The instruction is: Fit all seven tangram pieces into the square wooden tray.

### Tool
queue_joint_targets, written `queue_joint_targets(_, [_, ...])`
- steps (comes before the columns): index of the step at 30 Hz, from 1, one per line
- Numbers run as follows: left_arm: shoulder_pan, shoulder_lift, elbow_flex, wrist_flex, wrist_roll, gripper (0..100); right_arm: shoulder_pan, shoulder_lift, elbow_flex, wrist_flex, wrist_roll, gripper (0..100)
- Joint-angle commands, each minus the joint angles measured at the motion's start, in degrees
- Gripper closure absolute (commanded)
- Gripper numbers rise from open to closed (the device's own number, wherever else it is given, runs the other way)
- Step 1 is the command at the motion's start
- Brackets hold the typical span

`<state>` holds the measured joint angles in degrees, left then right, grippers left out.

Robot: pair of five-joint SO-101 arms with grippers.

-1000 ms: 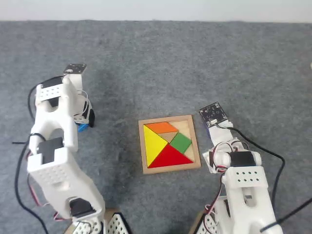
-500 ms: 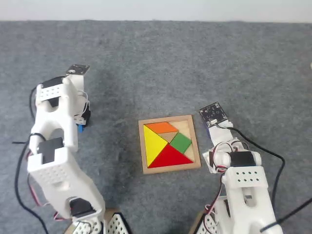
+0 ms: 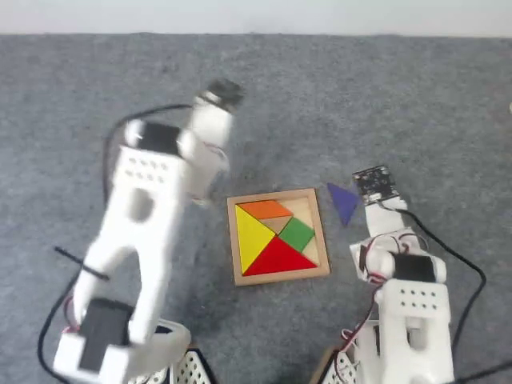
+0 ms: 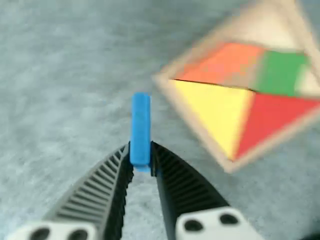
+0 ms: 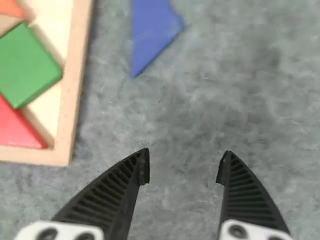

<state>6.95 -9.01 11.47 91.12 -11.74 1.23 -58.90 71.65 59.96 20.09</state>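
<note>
Item 1. Left arm [image 3: 144,216]: white moulded plastic with black cabling, leaning over the grey carpet [image 3: 400,104], a short matted pile.

Item 2. Left gripper [image 4: 141,150]: black ribbed fingers, which I logged as closed down to a narrow gap and pinching the blue piece [image 4: 141,125]. It was a thin smooth slab seen edge-on, so I could not tell its outline. It stood upright above the carpet, near one corner of the tray.

Item 3. Tray [image 3: 232,248]: square, pale wood with a raised rim, lying flat on the carpet between the arms. Inside I counted:
- a yellow triangle [image 3: 253,234], large, on the left
- an orange piece [image 3: 266,210], four-sided, along the far edge
- a tan piece [image 3: 276,225], small, at the middle
- a green square [image 3: 297,234], set on its corner
- a red triangle [image 3: 280,258], large, along the near edge

Bare wood showed in the far right corner and down the right side.

Item 4. Blue-violet triangle [image 3: 344,202]: flat on the carpet, just beside the tray's right rim, outside it.

Item 5. Right gripper [image 5: 184,167]: the same ribbed black fingers, spread wide and holding nothing, over bare carpet near that triangle.

Item 6. Right arm [image 3: 408,296]: white plastic.
</note>
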Motion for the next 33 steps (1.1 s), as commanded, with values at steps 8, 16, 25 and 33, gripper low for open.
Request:
queue_joint_targets(8, [15.65,-6.95,4.97,-8.00,-1.23,99,3.74,-21.49,6.51,3.03,-0.26,79.0])
queue_joint_targets(16, [24.09,-2.37,5.32,-15.82,-1.23,99,10.24,-22.11,9.76,2.86,2.02,94.5])
queue_joint_targets(25, [24.79,14.59,5.32,-23.30,-0.97,99,11.74,-13.85,8.00,0.57,1.85,94.5])
queue_joint_targets(33, [28.84,20.40,5.32,-24.00,2.20,99,11.47,0.22,4.48,-3.47,2.02,94.6])
